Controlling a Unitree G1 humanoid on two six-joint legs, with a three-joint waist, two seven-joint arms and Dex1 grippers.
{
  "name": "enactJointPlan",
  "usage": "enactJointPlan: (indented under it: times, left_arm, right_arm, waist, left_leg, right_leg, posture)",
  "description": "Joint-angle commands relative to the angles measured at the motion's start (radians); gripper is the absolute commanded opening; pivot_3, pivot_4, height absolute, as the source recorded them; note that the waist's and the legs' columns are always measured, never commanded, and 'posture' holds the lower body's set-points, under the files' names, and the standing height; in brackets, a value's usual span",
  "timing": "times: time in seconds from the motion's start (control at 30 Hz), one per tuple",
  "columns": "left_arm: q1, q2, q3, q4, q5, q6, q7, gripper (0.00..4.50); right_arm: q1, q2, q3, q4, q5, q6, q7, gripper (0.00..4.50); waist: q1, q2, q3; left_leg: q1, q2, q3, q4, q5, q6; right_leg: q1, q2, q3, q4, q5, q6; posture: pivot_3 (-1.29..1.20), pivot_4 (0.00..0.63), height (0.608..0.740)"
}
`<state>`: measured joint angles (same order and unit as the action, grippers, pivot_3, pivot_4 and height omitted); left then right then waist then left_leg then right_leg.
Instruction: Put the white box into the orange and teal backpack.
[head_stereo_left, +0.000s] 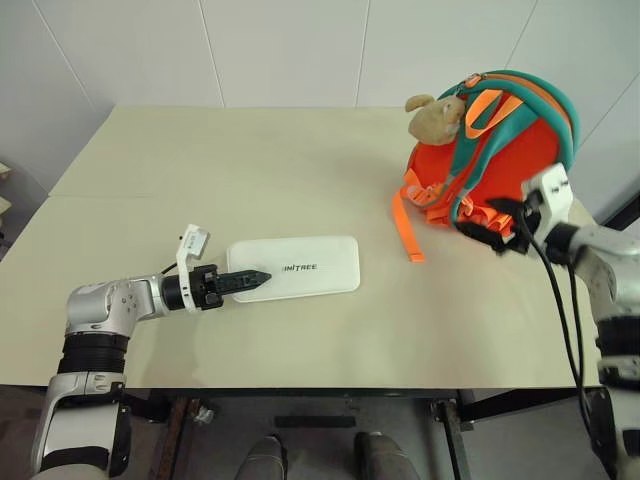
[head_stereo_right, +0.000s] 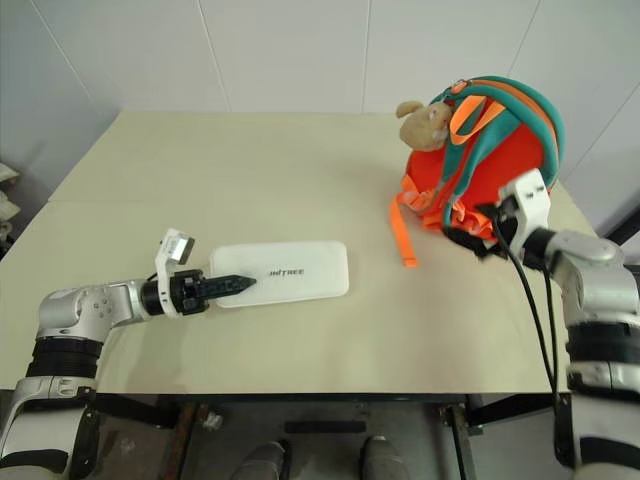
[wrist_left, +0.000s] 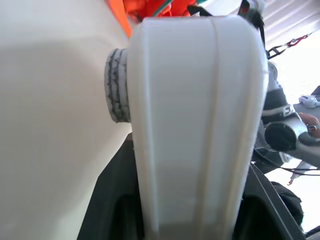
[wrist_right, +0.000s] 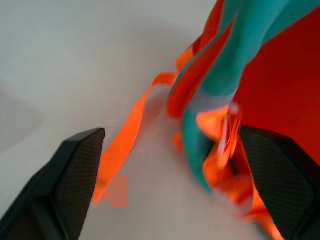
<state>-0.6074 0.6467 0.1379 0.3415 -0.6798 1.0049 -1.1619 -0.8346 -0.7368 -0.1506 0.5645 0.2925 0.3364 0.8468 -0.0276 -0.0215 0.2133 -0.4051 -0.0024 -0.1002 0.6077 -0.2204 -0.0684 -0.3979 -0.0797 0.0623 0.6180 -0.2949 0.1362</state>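
The white box (head_stereo_left: 296, 267) is held just above the table (head_stereo_left: 250, 180) at centre-left of the frame, its near end clamped between the fingers of the left gripper (head_stereo_left: 256, 279). At the upper right, the orange and teal backpack (head_stereo_left: 497, 150) stands; the right gripper (head_stereo_left: 497, 226), jaws spread wide, sits at its straps

Beige table (head_stereo_left: 250, 190) against white panelled wall (head_stereo_left: 280, 50)

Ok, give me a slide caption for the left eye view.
Left gripper clamps the white box end; open right gripper reaches the orange and teal backpack.
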Motion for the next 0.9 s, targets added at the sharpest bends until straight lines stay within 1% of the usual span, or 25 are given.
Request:
enactJointPlan:
  times: [0.03, 0.17, 0.27, 0.37, 0.47, 0.5, 0.67, 0.7, 0.73, 0.8, 0.83, 0.87, 0.9]
  left_arm:
    - [0.008, 0.015, 0.032, -0.075, -0.012, -0.071, -0.025, 1.34]
    - [0.032, 0.018, 0.045, -0.122, -0.015, -0.089, 0.003, 1.34]
    - [0.096, 0.016, 0.089, -0.206, -0.046, -0.069, 0.046, 1.34]
    - [0.136, 0.012, 0.127, -0.261, -0.072, -0.059, 0.079, 1.34]
    - [0.159, 0.011, 0.154, -0.286, -0.088, -0.058, 0.109, 1.34]
    - [0.162, 0.011, 0.157, -0.289, -0.09, -0.059, 0.114, 1.34]
    - [0.187, 0.018, 0.195, -0.313, -0.108, -0.063, 0.142, 1.34]
    - [0.19, 0.02, 0.202, -0.317, -0.11, -0.065, 0.147, 1.34]
    - [0.194, 0.022, 0.21, -0.32, -0.113, -0.07, 0.149, 1.34]
    - [0.204, 0.031, 0.226, -0.328, -0.114, -0.077, 0.153, 1.34]
    - [0.209, 0.035, 0.236, -0.333, -0.118, -0.076, 0.156, 1.34]
    - [0.214, 0.035, 0.253, -0.34, -0.123, -0.093, 0.152, 1.34]
    - [0.215, 0.037, 0.28, -0.344, -0.145, -0.09, 0.147, 1.34]
  right_arm:
    - [-0.124, 0.031, -0.008, 0.156, -0.04, -0.083, -0.059, 4.5]
    - [-0.28, 0.094, 0.013, 0.378, -0.109, -0.178, -0.155, 4.5]
    - [-0.384, 0.161, 0.008, 0.536, -0.138, -0.256, -0.235, 4.5]
    - [-0.433, 0.21, -0.009, 0.62, -0.137, -0.319, -0.241, 4.5]
    - [-0.456, 0.244, -0.028, 0.66, -0.125, -0.38, -0.217, 3.9]
    - [-0.46, 0.249, -0.031, 0.668, -0.125, -0.39, -0.206, 3.54]
    - [-0.466, 0.284, -0.03, 0.669, -0.121, -0.432, -0.048, 1.88]
    - [-0.465, 0.288, -0.03, 0.662, -0.116, -0.438, -0.002, 1.58]
    - [-0.464, 0.292, -0.032, 0.649, -0.104, -0.436, 0.057, 1.18]
    - [-0.457, 0.302, -0.039, 0.594, -0.06, -0.414, 0.21, 0.52]
    - [-0.45, 0.305, -0.041, 0.552, -0.032, -0.373, 0.281, 0.21]
    - [-0.43, 0.304, -0.038, 0.477, 0.008, -0.301, 0.364, 0.04]
    - [-0.397, 0.3, -0.025, 0.374, 0.05, -0.209, 0.435, 0.03]
  waist:
    - [-0.001, 0.0, 0.0]
    - [-0.003, 0.0, 0.0]
    - [-0.012, 0.0, 0.0]
    - [-0.026, 0.0, 0.0]
    - [-0.03, 0.0, 0.0]
    - [-0.03, 0.0, 0.0]
    - [-0.036, 0.0, 0.0]
    - [-0.036, 0.0, 0.0]
    - [-0.036, 0.0, 0.0]
    - [-0.042, 0.0, 0.0]
    - [-0.047, 0.0, 0.0]
    - [-0.051, 0.0, 0.0]
    - [-0.054, 0.0, 0.0]
  left_leg:
    - [0.0, 0.0, 0.0, -0.001, 0.0, 0.0]
    - [-0.001, 0.0, 0.001, -0.009, 0.001, -0.002]
    - [-0.003, 0.0, 0.002, -0.013, 0.004, -0.007]
    - [-0.004, 0.002, 0.003, -0.016, 0.005, -0.009]
    - [-0.004, 0.002, 0.003, -0.016, 0.005, -0.009]
    - [-0.004, 0.002, 0.003, -0.015, 0.005, -0.009]
    - [-0.002, 0.001, 0.003, -0.014, 0.005, -0.008]
    - [-0.001, 0.001, 0.003, -0.014, 0.005, -0.007]
    - [-0.001, 0.001, 0.003, -0.014, 0.005, -0.007]
    - [-0.001, 0.001, 0.003, -0.014, 0.005, -0.006]
    - [-0.001, 0.001, 0.003, -0.014, 0.005, -0.006]
    - [0.0, 0.001, 0.002, -0.014, 0.006, -0.006]
    - [0.0, 0.001, 0.002, -0.014, 0.006, -0.006]
  right_leg:
    - [-0.001, 0.0, 0.0, 0.0, 0.0, 0.0]
    - [-0.005, 0.0, 0.0, -0.002, -0.002, 0.0]
    - [-0.01, 0.0, 0.001, 0.0, -0.003, -0.001]
    - [-0.014, 0.001, 0.002, 0.005, -0.005, -0.002]
    - [-0.014, 0.001, 0.002, 0.007, -0.005, -0.002]
    - [-0.014, 0.001, 0.002, 0.007, -0.005, -0.002]
    - [-0.014, 0.001, 0.002, 0.008, -0.005, -0.002]
    - [-0.014, 0.001, 0.002, 0.009, -0.005, -0.002]
    - [-0.014, 0.001, 0.002, 0.01, -0.005, -0.002]
    - [-0.014, 0.001, 0.002, 0.011, -0.005, -0.002]
    - [-0.014, 0.001, 0.002, 0.011, -0.005, -0.002]
    - [-0.014, 0.001, 0.002, 0.012, -0.005, -0.002]
    - [-0.014, 0.002, 0.002, 0.012, -0.005, -0.002]
  posture:
    - [0.0, 0.15, 0.74]
    - [0.0, 0.15, 0.74]
    - [0.0, 0.15, 0.74]
    - [0.0, 0.15, 0.74]
    - [0.0, 0.15, 0.74]
    - [0.0, 0.15, 0.74]
    - [0.0, 0.15, 0.74]
    - [0.0, 0.15, 0.74]
    - [0.0, 0.15, 0.74]
    - [0.0, 0.15, 0.74]
    - [0.0, 0.15, 0.74]
    - [0.0, 0.15, 0.74]
    - [0.0, 0.15, 0.74]
